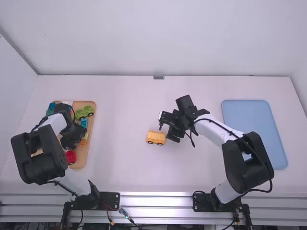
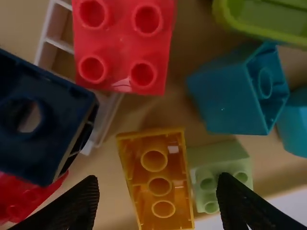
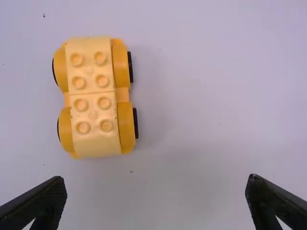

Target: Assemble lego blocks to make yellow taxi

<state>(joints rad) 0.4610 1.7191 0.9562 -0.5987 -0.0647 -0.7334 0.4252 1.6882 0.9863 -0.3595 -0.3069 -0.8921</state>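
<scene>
In the high view, the yellow car [image 1: 155, 138] stands mid-table, the spread, empty right gripper [image 1: 167, 128] at its two o'clock, the left gripper [image 1: 72, 136] at nine. In the left wrist view, parted, empty fingers should straddle the upturned orange brick [image 2: 159, 186], avoiding its pale green neighbour [image 2: 218, 167].

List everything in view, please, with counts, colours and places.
Table: one, white, centre.
Wall: white, behind table.
Car: one, yellow, mid-table.
Tray: one, tan, table's left.
Mat: one, blue, table's right.
Studded blocks: at least two, red, tray.
Hollow block: at least one, orange-yellow, tray.
Angled blocks: at least two, teal, tray.
Square block: one, dark blue, tray.
Small block: one, pale green, tray.
Other pieces: green, white, tray.
Arms: two, white-black, left and right.
Left hand: black, over tray.
Right hand: black, near car.
</scene>
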